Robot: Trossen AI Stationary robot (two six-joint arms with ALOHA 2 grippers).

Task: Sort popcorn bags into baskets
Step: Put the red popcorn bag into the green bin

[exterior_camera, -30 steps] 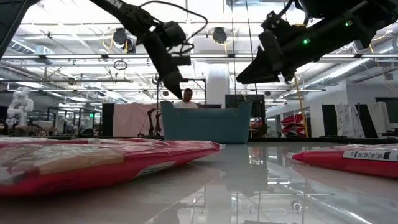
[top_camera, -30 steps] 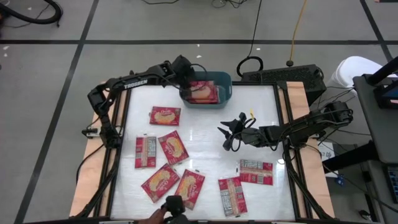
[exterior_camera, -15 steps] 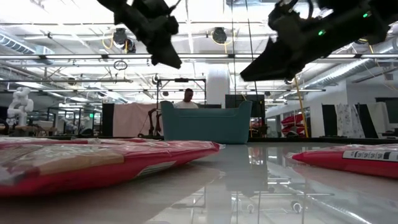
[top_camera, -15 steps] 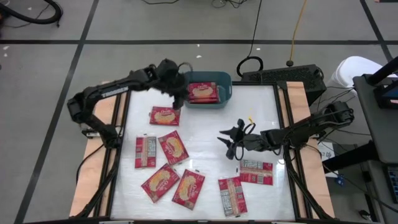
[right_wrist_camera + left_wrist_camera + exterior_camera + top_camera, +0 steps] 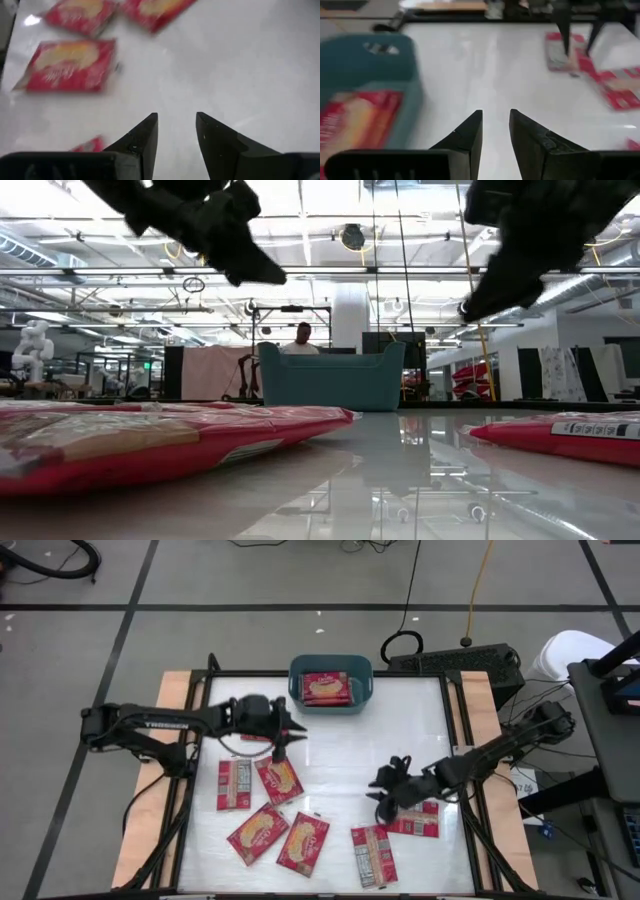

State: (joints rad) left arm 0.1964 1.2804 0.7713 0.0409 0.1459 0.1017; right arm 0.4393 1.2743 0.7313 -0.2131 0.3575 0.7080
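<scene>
The left hand (image 5: 284, 732) hangs over the table (image 5: 400, 730) with its two fingers a narrow gap apart and nothing between them, as the left wrist view shows (image 5: 495, 131). It sits just in front of the teal basket (image 5: 363, 685), apart from it, and over the back end of a red popcorn bag with a yellow picture (image 5: 280, 778); a further bag is mostly hidden beneath the arm. The basket stands at the far middle edge of the table and holds popcorn bags lying flat, the top one (image 5: 326, 688) picture side up. In the left wrist view the basket's wall (image 5: 395, 60) and the bag inside it (image 5: 355, 122) show beside the fingers. The right hand (image 5: 384, 792) is low over the right half of the table, fingers likewise slightly parted and empty (image 5: 176, 135), right beside a bag with a grey-white panel (image 5: 420, 820). Another panel-side bag (image 5: 372, 854) lies near the front edge. On the left half lie one more panel-side bag (image 5: 234, 784) and two picture-side bags (image 5: 257, 832) (image 5: 303, 841), all flat on the table.
</scene>
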